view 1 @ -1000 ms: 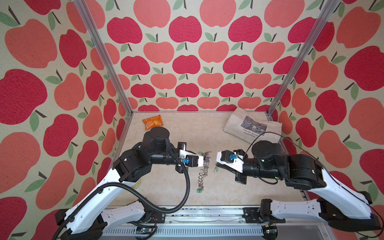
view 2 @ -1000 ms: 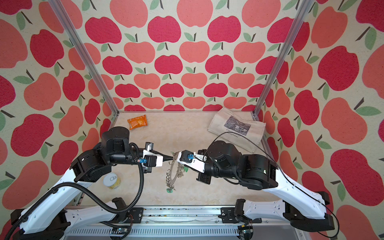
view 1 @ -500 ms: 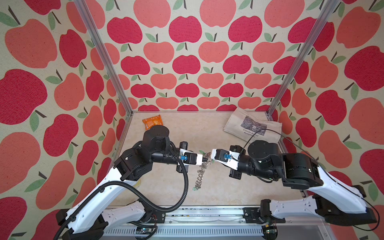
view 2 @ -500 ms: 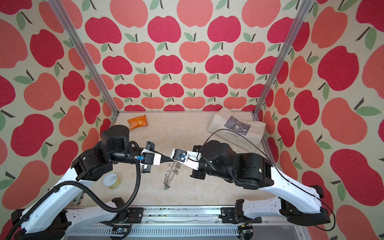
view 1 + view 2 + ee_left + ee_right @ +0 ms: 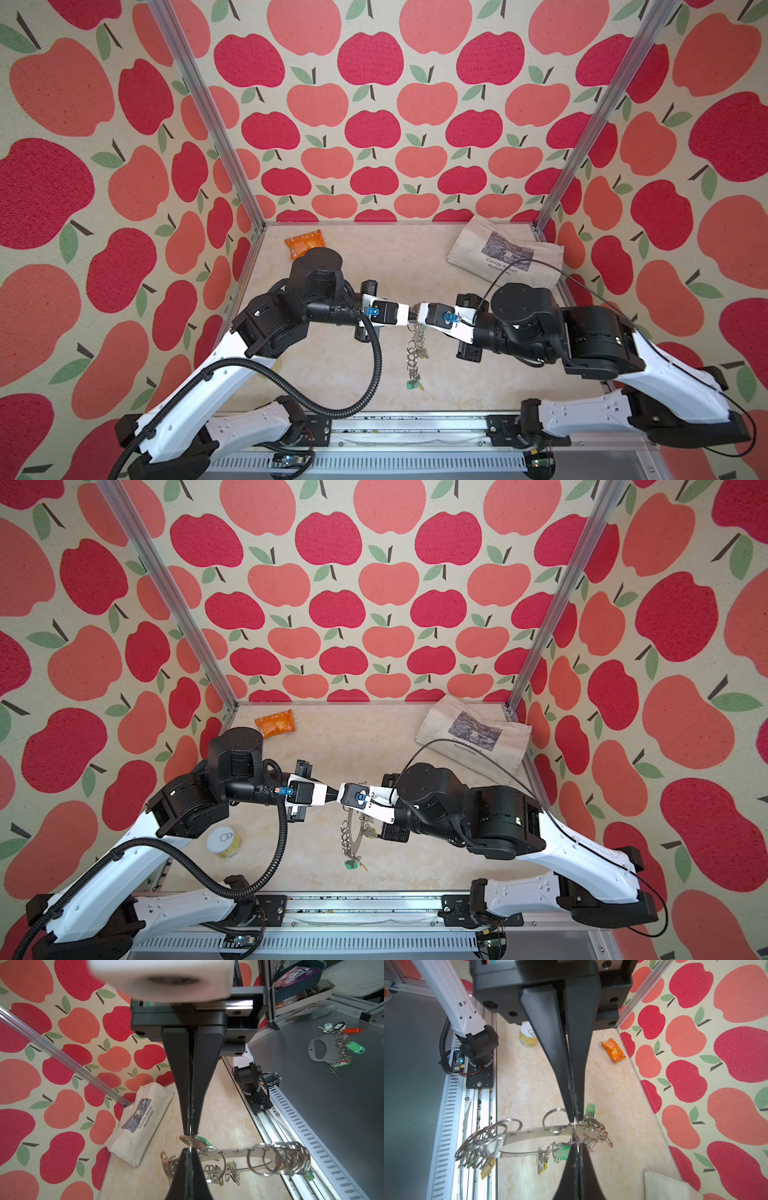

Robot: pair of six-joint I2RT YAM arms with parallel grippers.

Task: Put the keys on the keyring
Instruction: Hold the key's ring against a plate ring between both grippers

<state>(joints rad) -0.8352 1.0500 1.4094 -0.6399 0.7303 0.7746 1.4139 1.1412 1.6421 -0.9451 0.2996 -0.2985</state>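
Beige floor (image 5: 328, 374) is lying open; your left gripper (image 5: 190, 1132) and right gripper (image 5: 574, 1119) are pinching the keyring (image 5: 234, 1152), hanging edge-on toward the rail (image 5: 415, 420).

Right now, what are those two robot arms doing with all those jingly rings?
The left gripper and right gripper meet tip to tip in the middle. Both are shut on what looks like the same small wire ring at the rim of the keyring. The keyring hangs down from that pinch over the table. Lots of other rings and a few tagged keys dangle from it.
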